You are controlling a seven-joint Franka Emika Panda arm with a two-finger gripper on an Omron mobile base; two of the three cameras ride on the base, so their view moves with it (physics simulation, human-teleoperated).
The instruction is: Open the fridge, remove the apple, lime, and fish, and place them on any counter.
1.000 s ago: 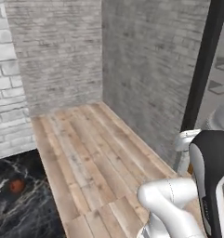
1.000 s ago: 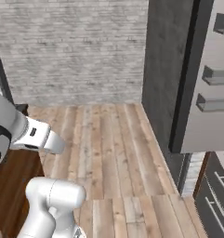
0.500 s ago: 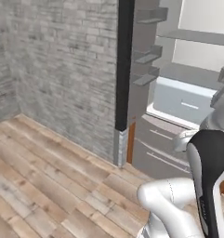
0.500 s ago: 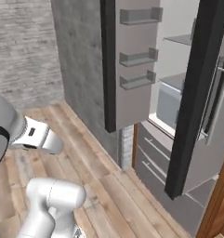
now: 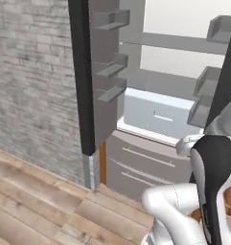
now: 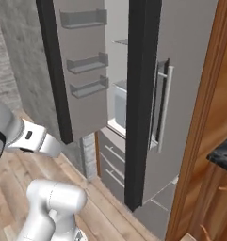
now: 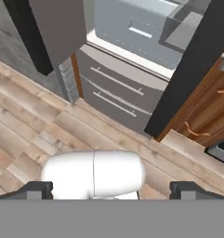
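Pincer [image 7: 111, 190] tips stand wide apart and empty as we face the fridge [image 5: 155, 119] with both doors swung open; next we reach onto its shelves for another item.

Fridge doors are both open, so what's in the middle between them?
Between the fridge doors, the left base view shows white inside, grey shelves, a pale drawer; below, two grey drawers.

Wall: grey brick wall [image 5: 30, 86], left of the jaws.
Floor: pale wooden plank floor [image 7: 34, 135], below and ahead of the jaws.
Cabinetry: brown wooden cabinets [image 7: 204, 116] with curved handles, to the jaws' right.
Light: even and soft.
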